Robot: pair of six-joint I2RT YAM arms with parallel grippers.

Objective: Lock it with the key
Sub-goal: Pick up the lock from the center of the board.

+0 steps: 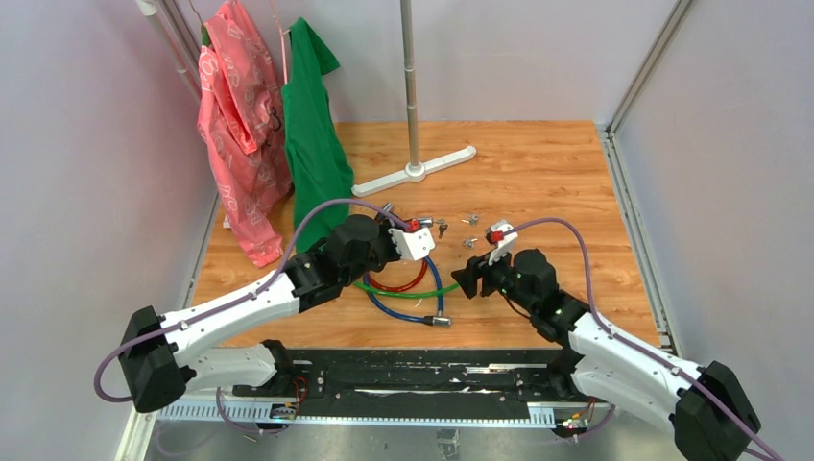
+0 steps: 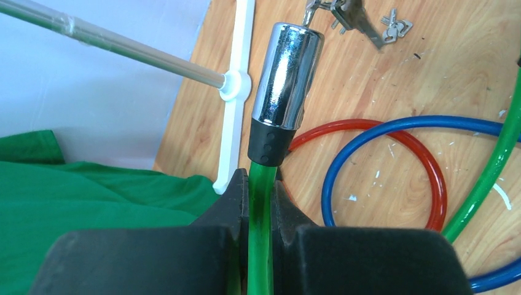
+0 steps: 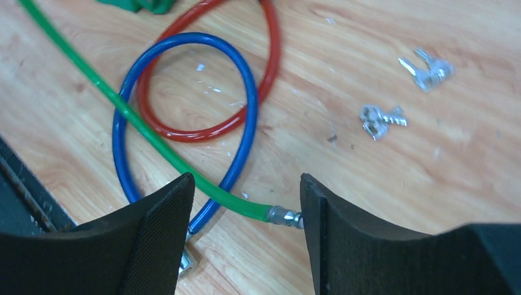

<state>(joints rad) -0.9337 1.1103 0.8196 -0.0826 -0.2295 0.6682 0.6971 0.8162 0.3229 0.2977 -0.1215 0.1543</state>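
Pinching the green cable [image 2: 260, 246] is left gripper [image 2: 259, 189] — right gripper [image 3: 246, 182] gapes.

Key bunch [image 2: 353, 18] partly beyond top edge

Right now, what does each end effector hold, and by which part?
Left end effector grips the green cable just behind its chrome head. Right end effector is open, holding nothing.
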